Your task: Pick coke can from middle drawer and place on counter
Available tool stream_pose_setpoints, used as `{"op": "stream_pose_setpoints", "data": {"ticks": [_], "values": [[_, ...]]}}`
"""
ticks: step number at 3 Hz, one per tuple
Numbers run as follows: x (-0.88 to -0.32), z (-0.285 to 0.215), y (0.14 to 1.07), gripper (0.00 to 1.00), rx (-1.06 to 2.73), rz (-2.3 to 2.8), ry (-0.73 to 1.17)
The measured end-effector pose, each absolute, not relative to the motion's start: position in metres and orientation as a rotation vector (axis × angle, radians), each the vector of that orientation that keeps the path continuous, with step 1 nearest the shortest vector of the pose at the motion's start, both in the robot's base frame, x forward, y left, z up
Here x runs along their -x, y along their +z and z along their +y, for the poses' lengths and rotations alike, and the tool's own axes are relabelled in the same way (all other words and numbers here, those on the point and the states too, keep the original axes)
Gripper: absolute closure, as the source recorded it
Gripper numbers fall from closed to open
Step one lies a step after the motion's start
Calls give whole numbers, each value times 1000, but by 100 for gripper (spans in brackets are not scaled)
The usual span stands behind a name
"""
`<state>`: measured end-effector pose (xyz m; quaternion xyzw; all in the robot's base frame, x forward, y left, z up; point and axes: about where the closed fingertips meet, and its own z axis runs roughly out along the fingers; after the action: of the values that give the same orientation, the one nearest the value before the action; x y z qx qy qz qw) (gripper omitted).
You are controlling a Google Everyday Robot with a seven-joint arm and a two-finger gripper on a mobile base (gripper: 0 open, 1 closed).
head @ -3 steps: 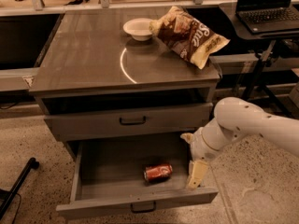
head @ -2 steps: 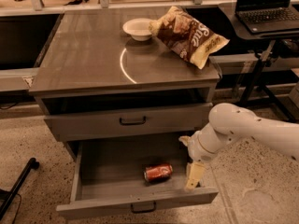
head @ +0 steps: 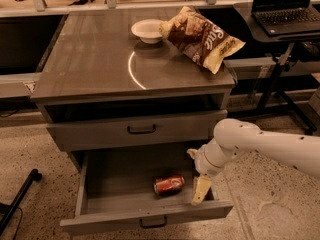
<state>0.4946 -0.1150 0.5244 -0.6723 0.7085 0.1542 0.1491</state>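
The coke can is lying on its side on the floor of the open middle drawer, its long axis running parallel to the drawer front. The tool is hanging just beside one end of the can, pointing down, not touching it. Whether the tool is apart or together cannot be told.

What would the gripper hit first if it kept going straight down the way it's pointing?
Probably the floor of the open grey middle drawer, right of the small red metal coke can; the gripper hangs there, but depth is unclear.
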Motion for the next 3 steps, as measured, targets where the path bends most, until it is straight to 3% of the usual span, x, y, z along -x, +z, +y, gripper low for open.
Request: {"op": "stream_pose_setpoints", "data": {"ticks": [3], "values": [[-534,-101,470,0,1926,1992,412]]}}
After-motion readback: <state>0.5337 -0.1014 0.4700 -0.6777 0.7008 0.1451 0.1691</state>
